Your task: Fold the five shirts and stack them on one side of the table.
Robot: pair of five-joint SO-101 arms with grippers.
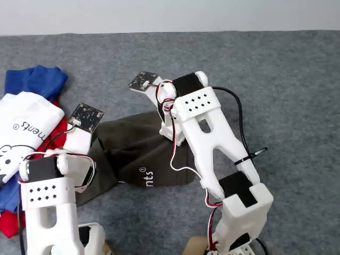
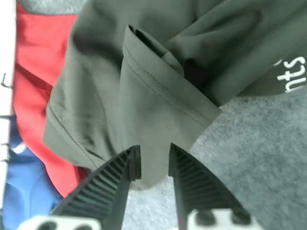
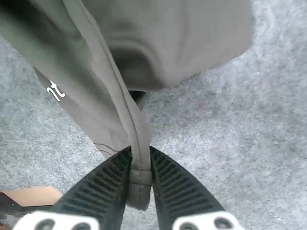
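A dark olive shirt (image 1: 133, 151) lies crumpled on the grey table (image 1: 276, 79) between the two arms. My left gripper (image 2: 153, 154) is part open around a folded edge of the olive shirt (image 2: 144, 96), at the shirt's left end beside the pile. In the right wrist view my right gripper (image 3: 140, 154) is shut on a hemmed fold of the shirt (image 3: 168, 38), which hangs up out of its fingers. From above, the right gripper (image 1: 172, 135) sits at the shirt's far right corner, the left gripper (image 1: 93, 154) at its left side.
A pile of shirts lies at the left: a white one (image 1: 26, 119) on top, a blue one (image 1: 37, 79) behind, a red one (image 1: 59, 130) beneath. The red shirt (image 2: 38, 72) touches the olive one. Grey table stretches bare to the right and back.
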